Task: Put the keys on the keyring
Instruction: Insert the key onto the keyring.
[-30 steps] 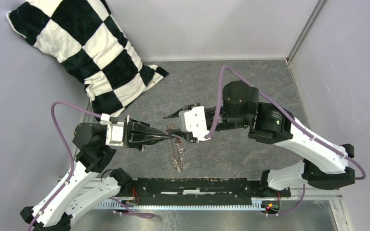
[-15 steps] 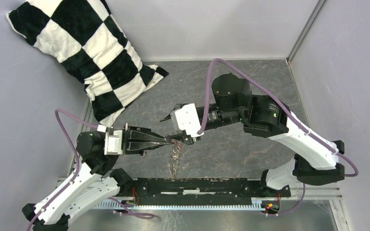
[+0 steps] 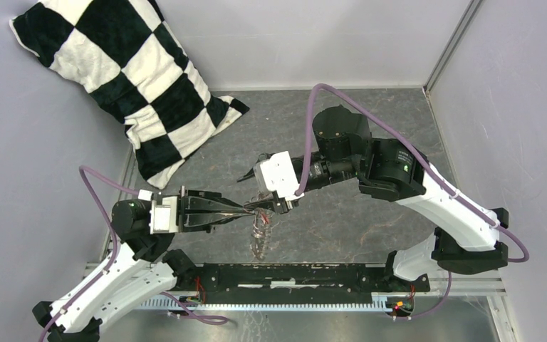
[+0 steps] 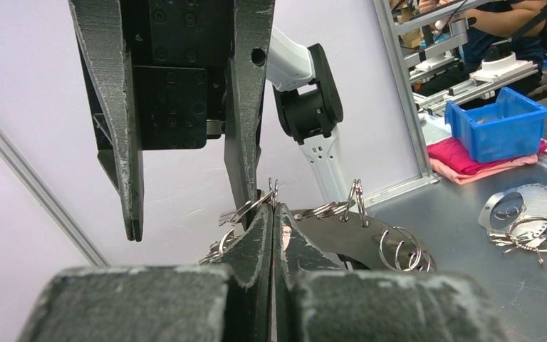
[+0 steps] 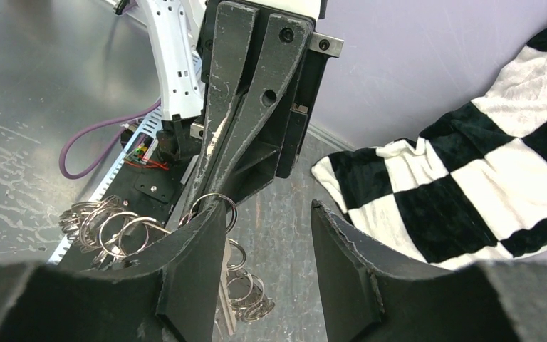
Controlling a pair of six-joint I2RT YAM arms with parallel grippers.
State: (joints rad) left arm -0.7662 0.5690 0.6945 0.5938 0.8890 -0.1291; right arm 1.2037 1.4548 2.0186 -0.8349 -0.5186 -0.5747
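The keyring [image 3: 260, 235] is a chain of small silver rings hanging from my left gripper [image 3: 248, 209] well above the grey floor. In the left wrist view my left gripper [image 4: 274, 210] is shut on one ring [image 4: 273, 191], with more rings [image 4: 399, 249] trailing right. My right gripper [image 3: 274, 204] is open right at the left gripper's tip. In the right wrist view my right gripper [image 5: 271, 214] is open, and its left finger [image 5: 199, 249] touches the held ring [image 5: 217, 206]. A flat silver blade, probably the key [image 5: 228, 296], hangs among the rings. I can just make out something red among the rings.
A black-and-white checkered cushion [image 3: 124, 78] lies at the back left against the wall. Grey walls close the cell on the left, back and right. A black rail [image 3: 292, 276] runs along the near edge between the arm bases.
My right gripper has opened wider at the left gripper's tip. My left arm has drawn back slightly toward the near edge, and the hanging chain has shifted with it.
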